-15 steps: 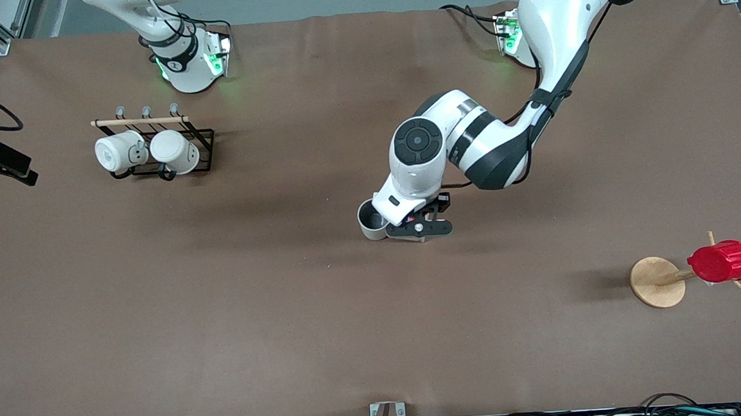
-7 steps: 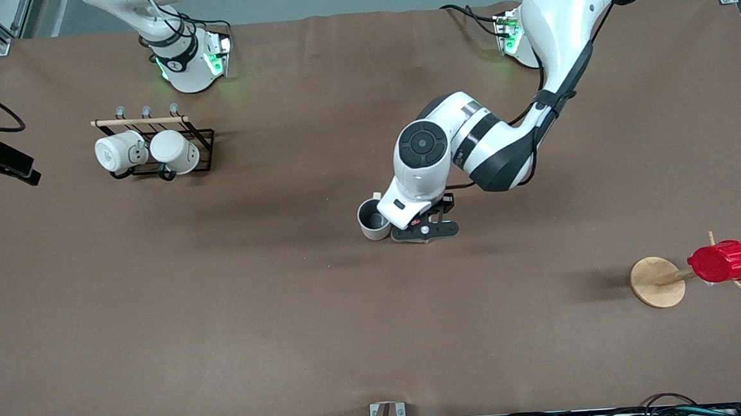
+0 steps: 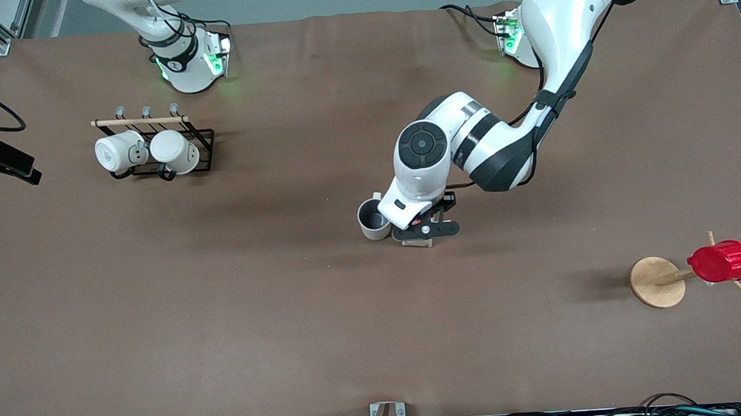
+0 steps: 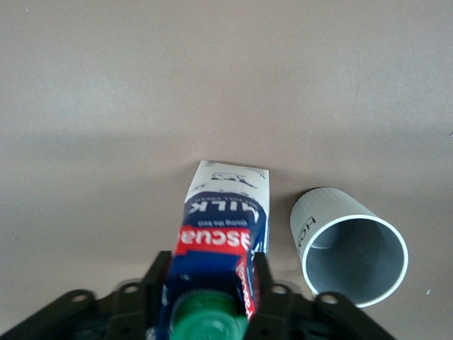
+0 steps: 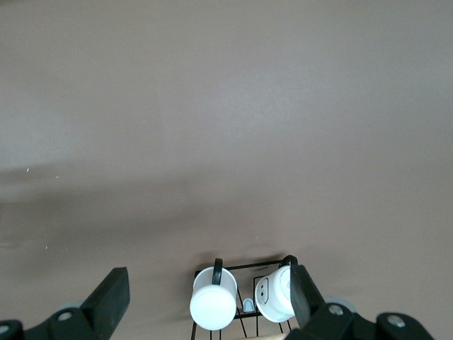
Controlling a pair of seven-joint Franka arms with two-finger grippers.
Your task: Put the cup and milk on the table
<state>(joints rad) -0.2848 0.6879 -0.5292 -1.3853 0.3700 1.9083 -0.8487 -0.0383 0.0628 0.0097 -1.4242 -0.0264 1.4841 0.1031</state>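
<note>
The cup [image 3: 373,219], a grey-beige mug with a dark inside, stands upright in the middle of the brown table [image 3: 223,320]. It also shows in the left wrist view [image 4: 350,251]. My left gripper [image 3: 425,231] is opening around the milk [image 4: 226,212], a blue-and-white carton with a red label and green cap. It is letting go of the upright carton's top, right beside the cup, toward the left arm's end. I cannot tell whether the carton's base touches the table. In the front view only a sliver of the carton [image 3: 418,243] shows under the hand. My right gripper [image 5: 209,283] is open and empty, high over the table.
A black wire rack [image 3: 203,151] with two white mugs [image 3: 119,151] stands toward the right arm's end, near that arm's base. A red ribbed cup [image 3: 722,261] hangs on a wooden peg stand [image 3: 657,282] toward the left arm's end.
My left gripper has shifted a little toward the left arm's end with the milk, uncovering more of the cup. The cup has not moved.
</note>
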